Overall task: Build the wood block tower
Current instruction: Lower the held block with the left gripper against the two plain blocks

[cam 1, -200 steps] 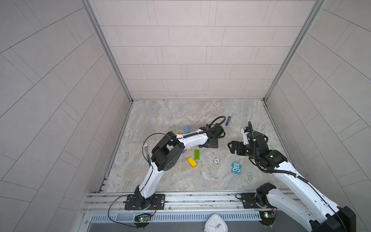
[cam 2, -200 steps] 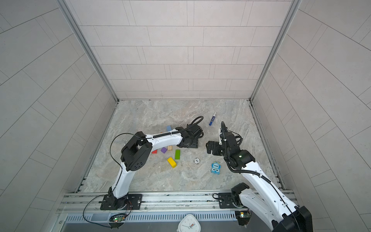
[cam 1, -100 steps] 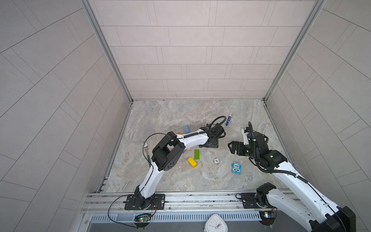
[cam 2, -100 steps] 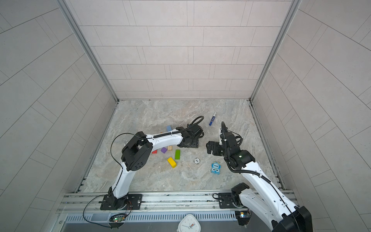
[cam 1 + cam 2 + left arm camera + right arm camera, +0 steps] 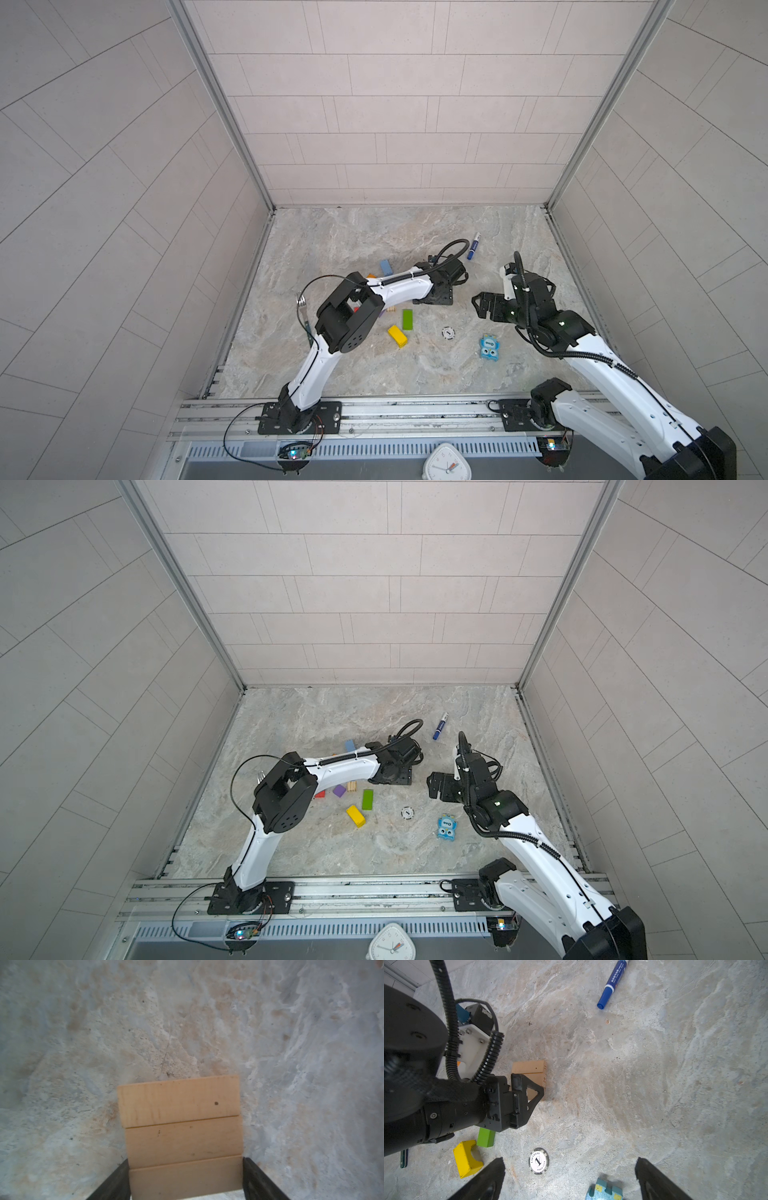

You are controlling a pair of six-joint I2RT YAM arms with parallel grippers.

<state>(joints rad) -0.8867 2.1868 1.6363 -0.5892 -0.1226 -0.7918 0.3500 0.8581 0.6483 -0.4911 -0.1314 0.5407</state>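
Tan blocks [image 5: 529, 1068] showing 29, 31 — left gripper [image 5: 186, 1160] is clenching one.
Right gripper [image 5: 569, 1159] is gaping, empty; chip [image 5: 538, 1161] at their six o'clock reading LAS VEGAS POKER CLUB.

Plain tan blocks [image 5: 180, 1122], yellow block [image 5: 464, 1157], green block [image 5: 485, 1137], blue marker [image 5: 611, 984]

**Enclosure and ground.** We see three pale walls of oblong tiles laid in staggered courses: a back wall [image 5: 395, 104], a left wall [image 5: 104, 208] and a right wall [image 5: 685, 208]. They meet at grey metal corner posts [image 5: 220, 104]. The counter [image 5: 374, 232] is grey-beige and marbled, veined and pitted when seen close. Along its near edge runs a slotted metal rail [image 5: 415, 409], then a vented strip [image 5: 395, 449] bearing a small white clock [image 5: 446, 461]. The light is even and the shadows are soft. Whether the tiles are real or printed, we cannot tell.
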